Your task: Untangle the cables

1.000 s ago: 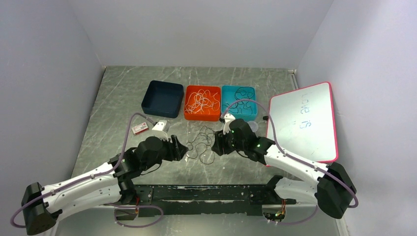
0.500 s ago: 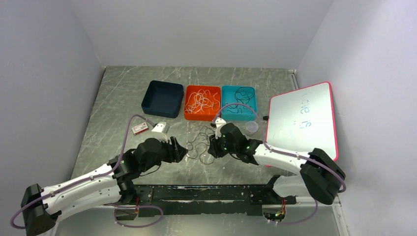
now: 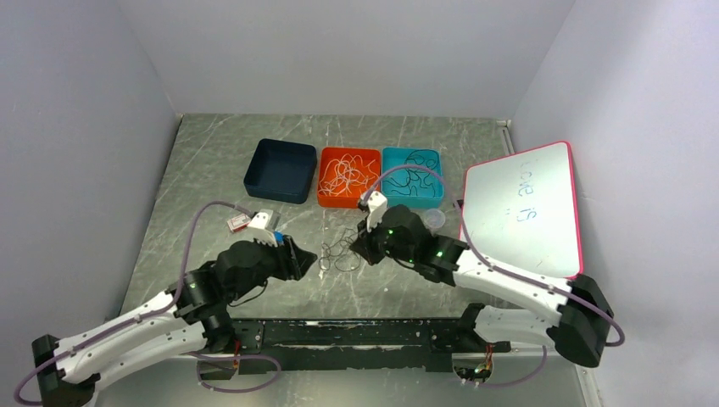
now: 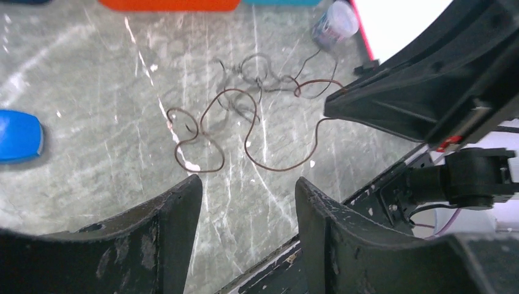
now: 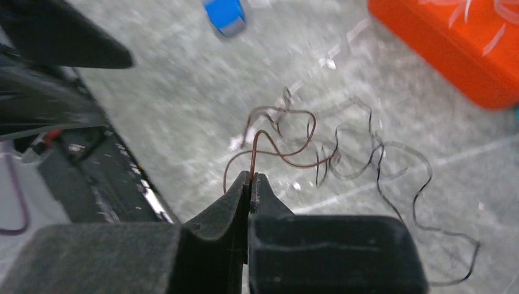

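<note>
A small tangle of thin dark cables [image 3: 341, 252] lies on the grey table between the two arms. In the left wrist view a brown cable [image 4: 245, 131] curls in loops, joined to greyer loops beyond. My right gripper [image 5: 251, 176] is shut on one end of the brown cable [image 5: 278, 149], which rises from its tips; black cables [image 5: 392, 177] trail to the right. In the top view the right gripper [image 3: 356, 248] sits at the tangle's right edge. My left gripper [image 4: 248, 184] is open and empty, just short of the tangle, at its left [image 3: 307, 257].
Three bins stand at the back: dark blue [image 3: 281, 170], orange [image 3: 348, 177] with white cables, teal [image 3: 412, 175] with black cables. A pink-framed whiteboard [image 3: 523, 208] lies right. A small clear cup [image 3: 434, 220], a red-white tag [image 3: 239, 222] and a blue object [image 4: 18, 136] lie nearby.
The right gripper has moved left and back at the tangle's edge, and the tangle looks more gathered. The left arm has risen a little.
</note>
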Robot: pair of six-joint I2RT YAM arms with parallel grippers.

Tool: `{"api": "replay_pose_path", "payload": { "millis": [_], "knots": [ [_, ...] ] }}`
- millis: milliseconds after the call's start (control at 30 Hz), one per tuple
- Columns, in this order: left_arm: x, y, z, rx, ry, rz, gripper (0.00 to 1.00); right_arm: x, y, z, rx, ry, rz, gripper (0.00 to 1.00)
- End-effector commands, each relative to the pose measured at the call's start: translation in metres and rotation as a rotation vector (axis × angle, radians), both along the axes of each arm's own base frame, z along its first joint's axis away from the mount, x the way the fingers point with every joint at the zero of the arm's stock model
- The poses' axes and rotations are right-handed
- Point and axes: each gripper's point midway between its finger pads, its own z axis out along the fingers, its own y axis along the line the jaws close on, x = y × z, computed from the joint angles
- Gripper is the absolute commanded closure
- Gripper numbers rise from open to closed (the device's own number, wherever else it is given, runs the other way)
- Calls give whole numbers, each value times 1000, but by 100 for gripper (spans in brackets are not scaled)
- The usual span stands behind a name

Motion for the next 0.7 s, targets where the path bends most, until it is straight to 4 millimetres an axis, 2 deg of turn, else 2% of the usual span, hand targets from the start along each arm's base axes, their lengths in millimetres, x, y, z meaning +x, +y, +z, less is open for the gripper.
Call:
{"api": "replay_pose_path", "payload": {
  "millis": [0,133,267,300,467,667],
  "knots": [
    [4,16,52,-2,-155,3,37,-19,9,59,81,-52,149,100],
    [-5,18,95,-27,-311,-86,37,-46,19,92,116,-60,348,100],
    [-15,16,127,-66,-450,-166,38,-64,25,111,123,-64,500,100],
    [-17,16,132,-78,-476,-181,38,-65,25,111,118,-67,511,100],
    [-25,9,147,-117,-547,-241,36,-61,29,139,179,-131,502,100],
    [-22,-19,159,-101,-609,-332,35,-51,37,154,235,-106,424,100]
  ]
}}
